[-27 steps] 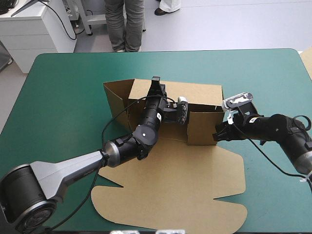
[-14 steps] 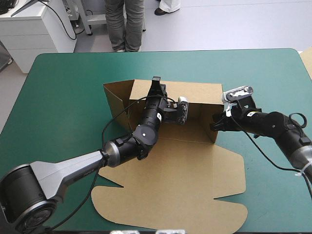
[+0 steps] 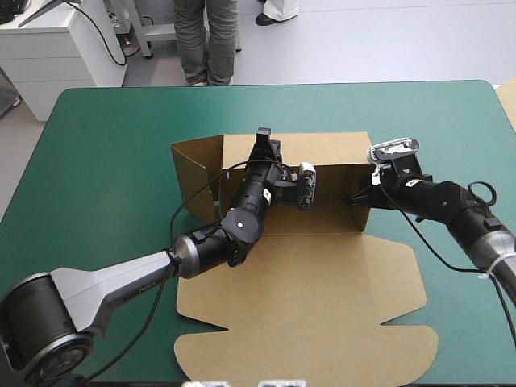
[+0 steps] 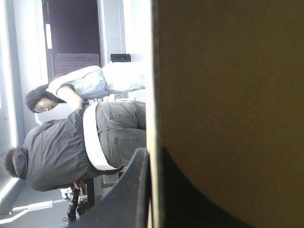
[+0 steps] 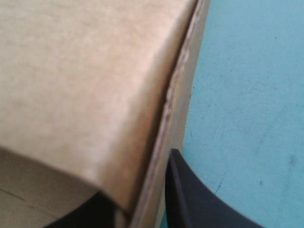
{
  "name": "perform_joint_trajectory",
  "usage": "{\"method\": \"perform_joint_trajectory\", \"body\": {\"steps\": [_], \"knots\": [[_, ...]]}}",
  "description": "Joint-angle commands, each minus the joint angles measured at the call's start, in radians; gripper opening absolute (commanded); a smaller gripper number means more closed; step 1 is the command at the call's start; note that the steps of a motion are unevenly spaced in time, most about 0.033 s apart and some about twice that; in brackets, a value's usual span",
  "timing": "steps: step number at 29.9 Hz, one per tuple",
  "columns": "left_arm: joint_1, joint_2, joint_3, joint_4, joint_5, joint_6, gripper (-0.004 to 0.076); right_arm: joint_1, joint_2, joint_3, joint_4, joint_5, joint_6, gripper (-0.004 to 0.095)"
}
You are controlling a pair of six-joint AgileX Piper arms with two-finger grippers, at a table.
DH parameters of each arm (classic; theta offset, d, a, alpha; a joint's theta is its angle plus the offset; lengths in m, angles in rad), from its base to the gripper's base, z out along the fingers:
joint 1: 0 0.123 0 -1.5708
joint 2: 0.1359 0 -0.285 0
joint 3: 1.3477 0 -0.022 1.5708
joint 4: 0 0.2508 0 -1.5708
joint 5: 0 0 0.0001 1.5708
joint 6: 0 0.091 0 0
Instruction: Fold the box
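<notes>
The brown box (image 3: pixel 322 266) lies mid-table, its back wall (image 3: pixel 339 149) raised and its wide lid sheet flat toward the near edge. My left gripper (image 3: pixel 263 139) is shut on the back wall's top edge. In the left wrist view the board (image 4: pixel 228 95) runs between the two black fingers (image 4: pixel 135 190). A left side flap (image 3: pixel 193 173) stands angled outward. My right gripper (image 3: pixel 356 198) is shut on the short right wall. In the right wrist view that wall's edge (image 5: pixel 85 85) sits beside one black finger (image 5: pixel 190 199).
The teal-green cover (image 3: pixel 105 161) shows to the left, right and behind the box. A strip of pale brown board (image 3: pixel 508 101) pokes in at the table's right edge. In the right wrist view, teal-green cover (image 5: pixel 247 95) lies beyond the wall.
The right wall has swung from lying across the box front to standing along its right side, with my right gripper moving farther back. The whole sheet has slid right. The left gripper has barely moved.
</notes>
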Motion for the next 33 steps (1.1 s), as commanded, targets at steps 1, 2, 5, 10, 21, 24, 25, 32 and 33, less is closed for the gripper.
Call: {"method": "perform_joint_trajectory", "body": {"steps": [1, 2, 5, 10, 21, 24, 25, 32, 33], "knots": [[-0.002, -0.036, -0.020, 0.041, -0.001, -0.038, -0.0008, -0.004, -0.016, -0.025, 0.033, -0.007, 0.001, 0.0001], [-0.002, -0.036, -0.020, 0.041, -0.001, -0.043, -0.0008, -0.004, -0.016, -0.025, 0.033, 0.001, 0.000, 0.0001], [-0.002, -0.036, -0.020, 0.041, -0.001, -0.043, -0.0008, -0.004, -0.016, -0.025, 0.028, 0.036, -0.034, 0.0002], [-0.002, -0.036, -0.020, 0.041, -0.001, -0.043, -0.0008, -0.004, -0.016, -0.025, -0.014, 0.062, -0.048, 0.0001], [-0.002, -0.036, -0.020, 0.041, -0.001, -0.045, 0.0198, -0.004, -0.016, -0.035, -0.065, 0.091, -0.039, 0.0002], [-0.002, -0.036, -0.020, 0.041, -0.017, -0.050, 0.0374, -0.004, -0.016, -0.035, -0.070, 0.104, -0.039, 0.0002], [-0.002, -0.036, -0.020, 0.041, -0.022, -0.050, 0.0430, -0.004, -0.016, -0.035, -0.078, 0.104, -0.036, 0.0002], [-0.009, -0.036, -0.020, 0.041, -0.049, -0.050, 0.0435, -0.004, -0.010, -0.044, -0.207, 0.064, 0.084, 0.0002], [-0.014, -0.036, -0.020, 0.041, -0.045, -0.050, 0.0405, -0.004, -0.004, -0.054, -0.236, 0.064, 0.111, 0.0001]]}}
